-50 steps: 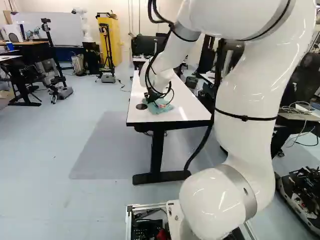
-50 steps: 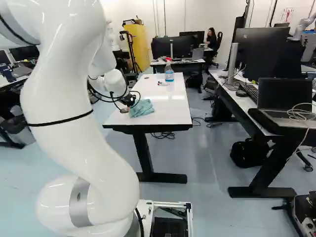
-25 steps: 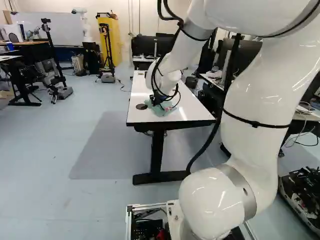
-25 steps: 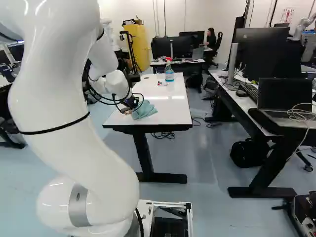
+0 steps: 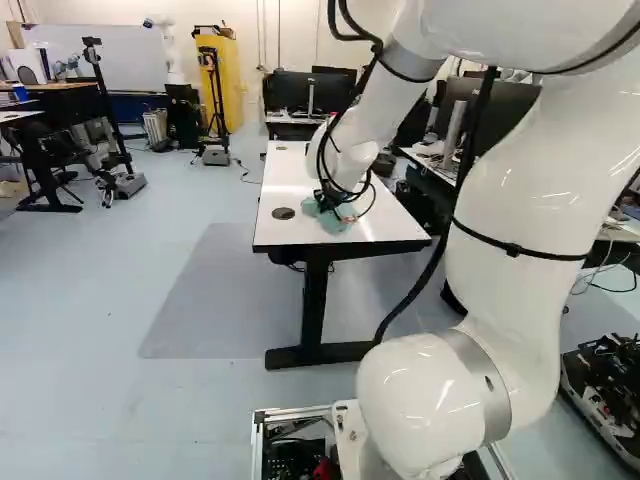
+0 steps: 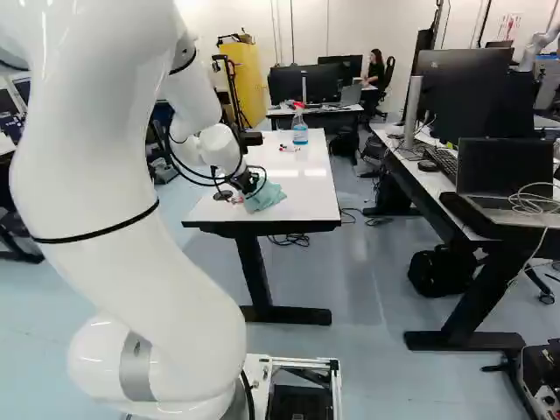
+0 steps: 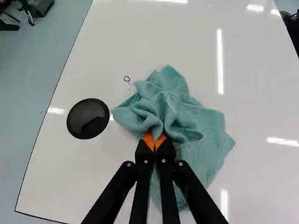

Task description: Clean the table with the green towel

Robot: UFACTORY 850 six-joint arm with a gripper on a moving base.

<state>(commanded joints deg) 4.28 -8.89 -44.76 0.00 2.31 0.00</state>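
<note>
At the near end of the white table (image 6: pixel 302 203), my gripper (image 6: pixel 248 183) is low over the tabletop in the right base view, with the green towel (image 6: pixel 268 198) at its tips. In the wrist view the gripper (image 7: pixel 154 140) has its orange-padded fingers pressed together on a bunched fold of the towel (image 7: pixel 198 126). The rest of the cloth lies crumpled on the table, ahead of the fingers and partly under them. A small blue pen mark (image 7: pixel 126 79) shows on the white surface just past the towel's edge.
A round black cable cover (image 7: pixel 88 118) is set in the tabletop beside the towel. Farther along stand a spray bottle (image 6: pixel 300 129) and small items (image 6: pixel 288 148). A desk with a laptop (image 6: pixel 505 175) is at the right. Another robot (image 5: pixel 170 50) stands far back.
The arm has swung to the right in both base views, and the towel has slid across the tabletop with the gripper, uncovering more surface beside the black cover. The base has stayed put.
</note>
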